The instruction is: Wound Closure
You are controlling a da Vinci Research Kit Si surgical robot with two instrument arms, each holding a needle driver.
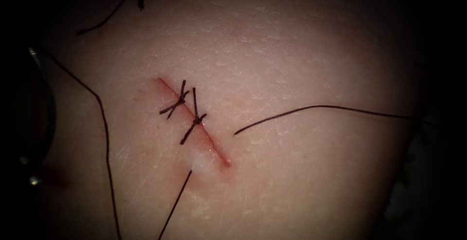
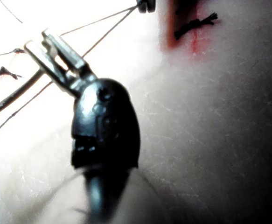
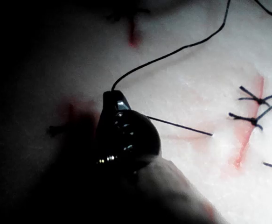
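Note:
The cut [image 1: 214, 147] runs slantwise across the tissue [image 1: 301, 50], with two knotted stitches [image 1: 175, 104] over its upper half. Thread [image 1: 316, 107] leaves the tissue right of the cut and runs off to the right. A second strand [image 1: 175, 203] comes out left of the cut's lower end. In the left wrist view my left tool [image 2: 49, 46] is shut on the curved needle [image 2: 14, 95] near one end, clear of the tissue. My right tool [image 3: 113, 95] is shut on thread [image 3: 173, 49], well away from the cut.
A long strand [image 1: 104, 138] crosses the tissue far left of the cut. A cut end of thread [image 1: 104, 16] and a small knot scrap [image 1: 141, 0] lie at the upper left. The faint red end of another stitched cut marks the left edge.

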